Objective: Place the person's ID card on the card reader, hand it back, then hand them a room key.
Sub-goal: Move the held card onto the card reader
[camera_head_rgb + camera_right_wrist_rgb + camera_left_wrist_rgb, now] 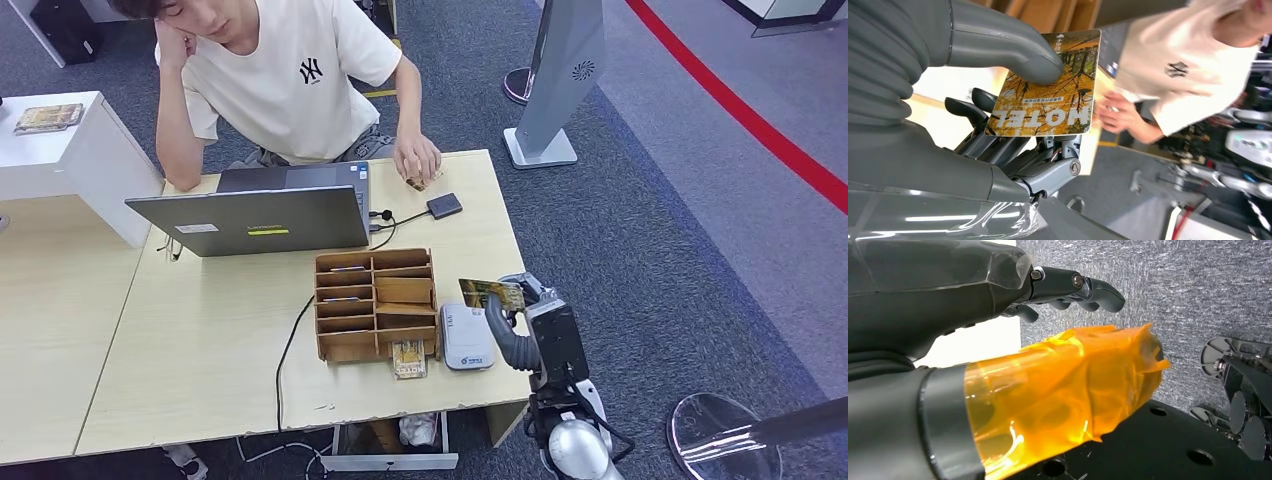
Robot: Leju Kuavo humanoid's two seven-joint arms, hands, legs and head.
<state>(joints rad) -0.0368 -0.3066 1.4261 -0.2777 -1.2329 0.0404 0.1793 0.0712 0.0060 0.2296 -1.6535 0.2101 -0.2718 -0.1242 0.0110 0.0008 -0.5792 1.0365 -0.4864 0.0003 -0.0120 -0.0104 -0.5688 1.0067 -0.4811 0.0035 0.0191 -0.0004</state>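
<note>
The right hand (1013,125) pinches one room key card (1048,87), printed "HOTEL", between thumb and fingers, raised above the near right corner of the tabletop (200,340), just beside the white card reader (467,338). The left hand (998,305) hangs over grey carpet, fingers loosely extended and holding nothing; its thumb is wrapped in orange tape.

Risks:
- The card is held near one edge only. A quick swing toward the person (290,80) could let it pivot or slip from the pinch.
- The person's hand (416,158) rests at the far tabletop edge, well apart from the card, on a small card, probably the ID. A handover attempted before that hand opens would likely drop the key.
- The wooden organiser (376,303) and the laptop (262,212) lie near the reach path; a low sweep could clip them.

Count: one held key card, one further card (408,360) lying before the organiser, one reader, one organiser, one laptop, one small dark device (444,206).
</note>
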